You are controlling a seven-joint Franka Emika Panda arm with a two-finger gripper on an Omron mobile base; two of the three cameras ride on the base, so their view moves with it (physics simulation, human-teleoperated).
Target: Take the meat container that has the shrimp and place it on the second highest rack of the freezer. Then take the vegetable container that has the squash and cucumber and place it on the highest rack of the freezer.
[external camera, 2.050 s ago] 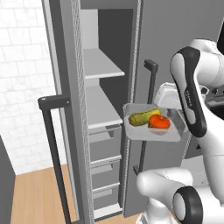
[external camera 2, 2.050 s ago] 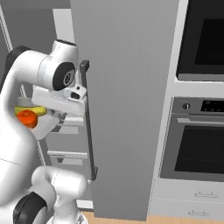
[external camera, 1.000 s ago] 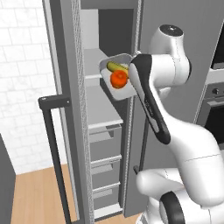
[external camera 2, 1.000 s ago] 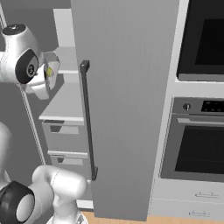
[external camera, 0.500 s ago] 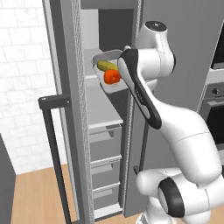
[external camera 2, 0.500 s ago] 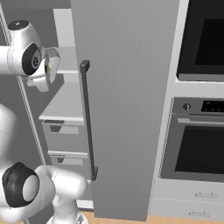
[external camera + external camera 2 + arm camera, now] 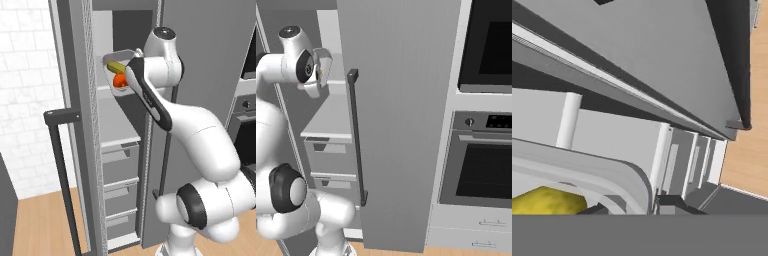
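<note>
The vegetable container (image 7: pixel 116 56) is a pale tray, tipped steeply on its side, with the yellow-green cucumber (image 7: pixel 115 66) and orange-red squash (image 7: pixel 120 80) inside it. It hangs high inside the open freezer (image 7: pixel 80 125), just above the edge of the highest rack (image 7: pixel 103 90). My gripper (image 7: pixel 632 207) is shut on the tray's rim (image 7: pixel 592 167), and the yellow piece (image 7: pixel 547 200) lies just past it. In the right base view the tray (image 7: pixel 324 61) pokes out beside my hand. The meat container with the shrimp is out of view.
The open left freezer door (image 7: pixel 75 60) carries a dark bar handle (image 7: pixel 62 175). A lower white shelf (image 7: pixel 117 131) sits above grey drawers (image 7: pixel 120 162). The shut right door has its handle (image 7: pixel 356 135). Ovens (image 7: pixel 486 165) stand to the right.
The arm has lifted the tray from waist height to the top of the freezer and pushed it further in to the left. The tray has tipped more steeply.
</note>
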